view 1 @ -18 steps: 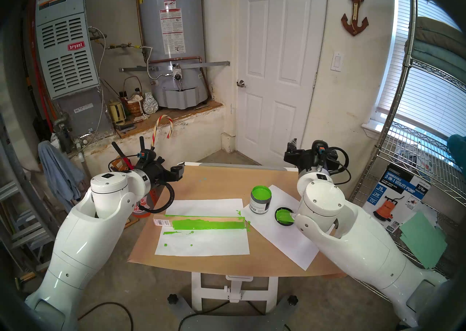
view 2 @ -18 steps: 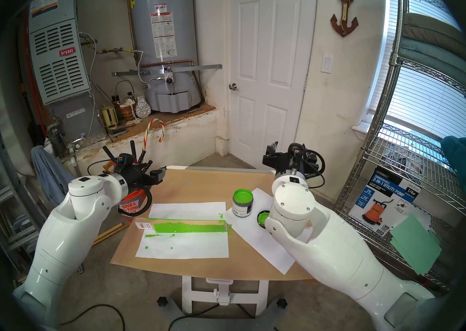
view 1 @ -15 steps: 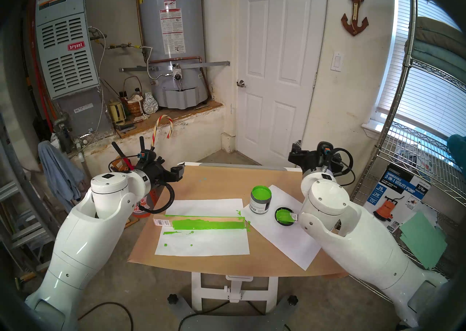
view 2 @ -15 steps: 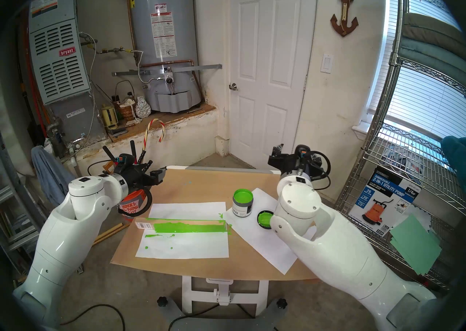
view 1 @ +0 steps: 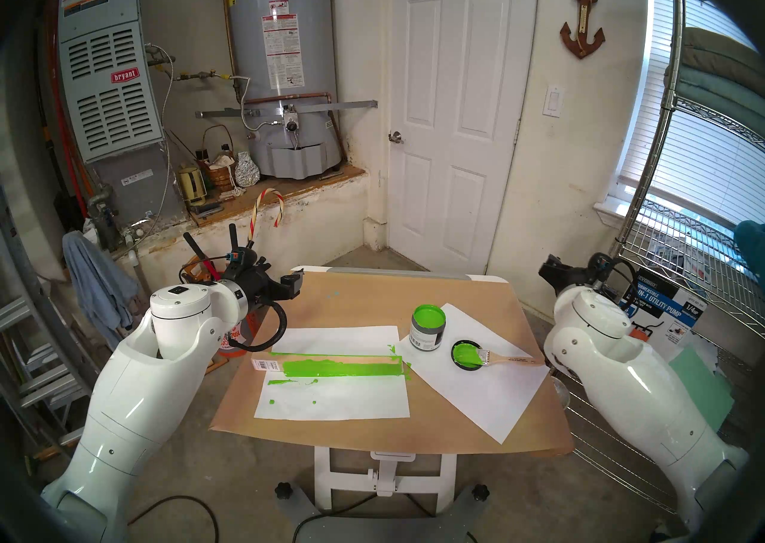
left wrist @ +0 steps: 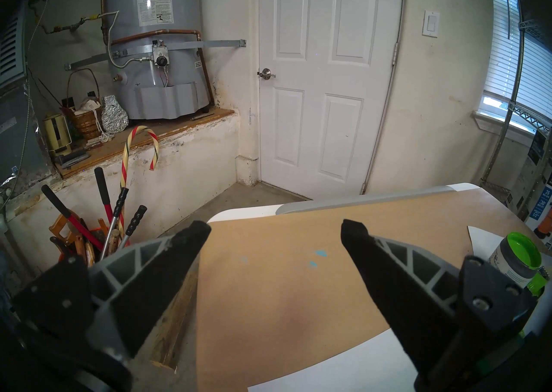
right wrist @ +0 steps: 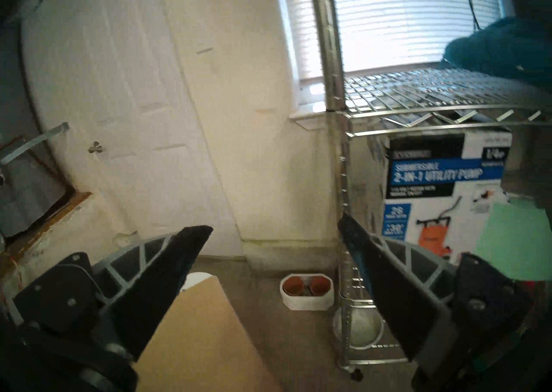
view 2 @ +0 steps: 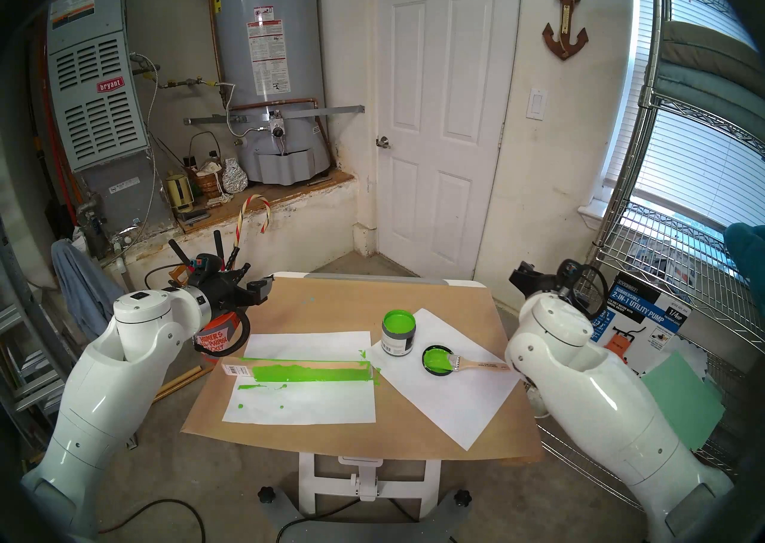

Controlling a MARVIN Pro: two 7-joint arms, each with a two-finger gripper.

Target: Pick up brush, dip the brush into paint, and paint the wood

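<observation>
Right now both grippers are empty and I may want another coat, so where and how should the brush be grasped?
Grip the brush by its bare wooden handle, near the middle, coming from above with the right gripper. The handle lies flat on the white paper, pointing toward the right arm, while its green bristles rest in the lid, so that end is wet.

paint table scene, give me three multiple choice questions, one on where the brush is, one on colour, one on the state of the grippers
1. Where do the brush bristles rest?
A. in the jar
B. on the black lid
C. on the wood strip

2. What colour is the paint?
A. lime green
B. red
C. blue

3. How are the left gripper and right gripper?
A. both open and empty
B. left holds the brush
C. right holds the jar

Answers:
1 B, bristles lie on the lid beside the jar.
2 A, jar, lid and wood strip show green.
3 A, wrist views show spread fingers, nothing between.
</observation>
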